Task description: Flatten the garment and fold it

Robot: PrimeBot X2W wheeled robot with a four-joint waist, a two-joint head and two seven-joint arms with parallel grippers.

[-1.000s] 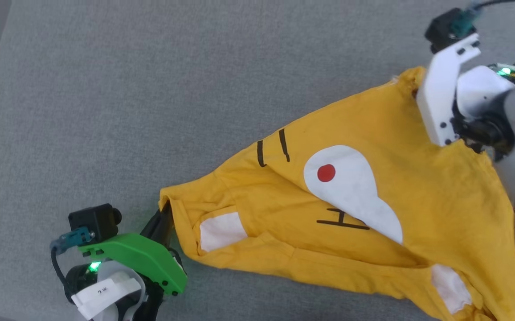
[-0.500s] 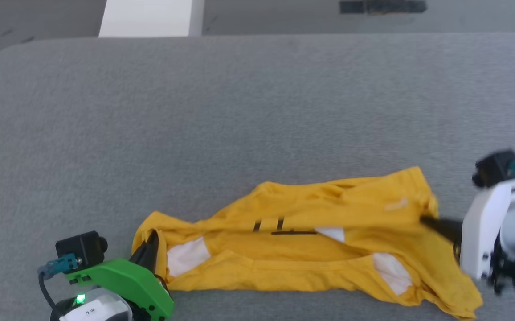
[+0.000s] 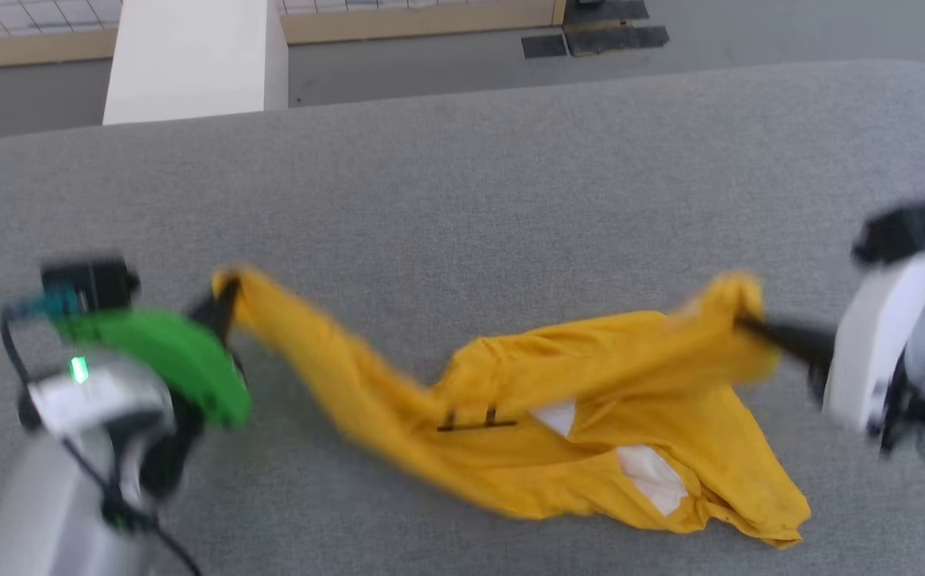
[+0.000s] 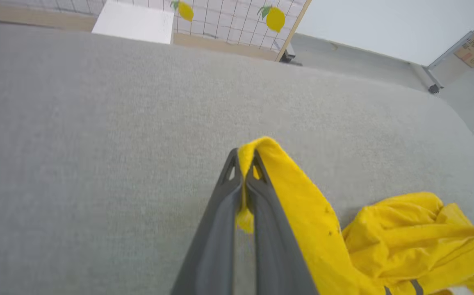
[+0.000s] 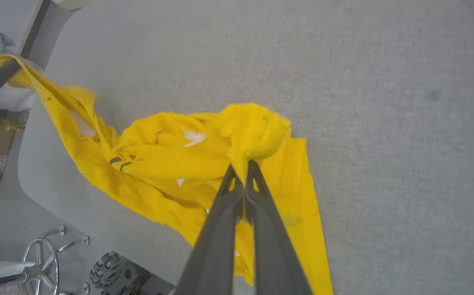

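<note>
The garment [image 3: 590,384], a mustard-yellow T-shirt with white patches and black line marks, hangs stretched between my two grippers above the grey table [image 3: 462,184], its middle sagging onto the surface. My left gripper [image 3: 222,294] is shut on one yellow corner at the left; in the left wrist view that gripper [image 4: 244,157] has its dark fingers pinching the garment [image 4: 302,205]. My right gripper [image 3: 742,322] is shut on the opposite corner at the right. In the right wrist view, this gripper [image 5: 243,166] clamps a bunched fold of the garment [image 5: 171,159].
A white block [image 3: 190,60] stands behind the table's far edge, with floor and dark mats [image 3: 598,40] beyond. The table's rounded near-left edge [image 5: 36,172] drops to a wheeled metal base [image 5: 40,254] on the floor.
The head camera has tilted up. Both grippers have lifted and pulled apart, raising the left corner off the table and stretching the shirt; the red-dotted oval has folded out of sight.
</note>
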